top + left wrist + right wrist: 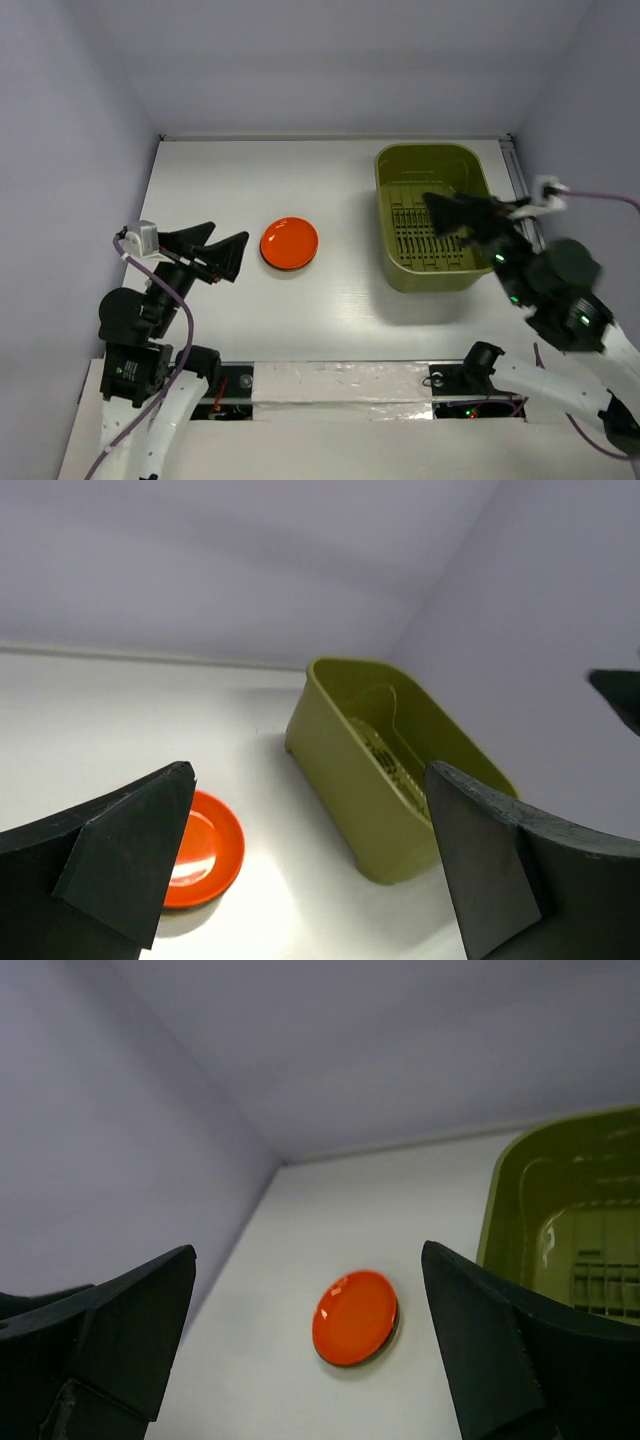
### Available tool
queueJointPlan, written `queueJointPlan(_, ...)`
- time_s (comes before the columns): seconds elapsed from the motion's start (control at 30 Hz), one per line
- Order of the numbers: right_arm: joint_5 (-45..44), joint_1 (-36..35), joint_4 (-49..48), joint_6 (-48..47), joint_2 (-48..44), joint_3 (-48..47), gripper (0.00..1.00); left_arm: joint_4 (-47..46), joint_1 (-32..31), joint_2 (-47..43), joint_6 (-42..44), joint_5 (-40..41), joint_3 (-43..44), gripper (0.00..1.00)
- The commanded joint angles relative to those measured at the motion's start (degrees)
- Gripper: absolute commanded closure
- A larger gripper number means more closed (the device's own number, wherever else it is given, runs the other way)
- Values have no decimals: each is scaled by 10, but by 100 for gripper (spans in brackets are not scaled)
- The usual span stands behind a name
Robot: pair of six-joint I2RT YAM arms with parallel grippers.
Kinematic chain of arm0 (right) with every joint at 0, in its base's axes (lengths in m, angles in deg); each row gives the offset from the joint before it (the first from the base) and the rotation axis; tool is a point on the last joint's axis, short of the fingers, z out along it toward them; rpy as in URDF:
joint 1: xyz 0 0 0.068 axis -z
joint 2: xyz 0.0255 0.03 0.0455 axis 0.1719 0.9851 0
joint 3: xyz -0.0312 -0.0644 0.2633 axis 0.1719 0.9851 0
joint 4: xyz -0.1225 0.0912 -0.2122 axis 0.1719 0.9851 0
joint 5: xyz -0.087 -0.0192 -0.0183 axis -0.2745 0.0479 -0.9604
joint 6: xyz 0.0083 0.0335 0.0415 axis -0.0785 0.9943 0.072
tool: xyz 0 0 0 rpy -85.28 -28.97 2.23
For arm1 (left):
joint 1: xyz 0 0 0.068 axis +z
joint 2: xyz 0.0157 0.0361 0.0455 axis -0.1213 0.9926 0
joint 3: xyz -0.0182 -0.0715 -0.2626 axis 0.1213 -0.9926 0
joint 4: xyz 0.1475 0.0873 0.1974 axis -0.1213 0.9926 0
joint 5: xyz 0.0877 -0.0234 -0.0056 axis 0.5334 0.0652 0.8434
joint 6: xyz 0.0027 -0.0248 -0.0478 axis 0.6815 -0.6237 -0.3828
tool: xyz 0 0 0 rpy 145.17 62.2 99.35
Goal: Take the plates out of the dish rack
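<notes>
Table [340, 300]: orange plate [289, 243] well apart frm dish rack [384, 175] nr rt edge | L end effector [229, 233], R end effector [433, 216] released

Orange-red plate [289, 243], olive-green dish rack [392, 166]

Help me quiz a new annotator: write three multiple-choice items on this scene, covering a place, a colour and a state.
1. Colour of the rectangular plastic dish rack? A olive-green; B blue; C white.
2. The round orange-red plate lies: A in the rack; B on the white table, left of the rack; C in a gripper.
3. The left gripper and right gripper are: A both open; B both shut; C one gripping the plate.
A: olive tub. B: flat on the table. A: jaws spread, empty.
</notes>
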Motion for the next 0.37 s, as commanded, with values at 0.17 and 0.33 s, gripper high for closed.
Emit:
queueJointPlan(0.17,-176,-3,-25,-67,-224,60,0,-25,3,49,13,50,77,2)
queueJointPlan(0.33,-174,-3,-16,-61,-222,71,0,-19,3,61,23,64,88,1)
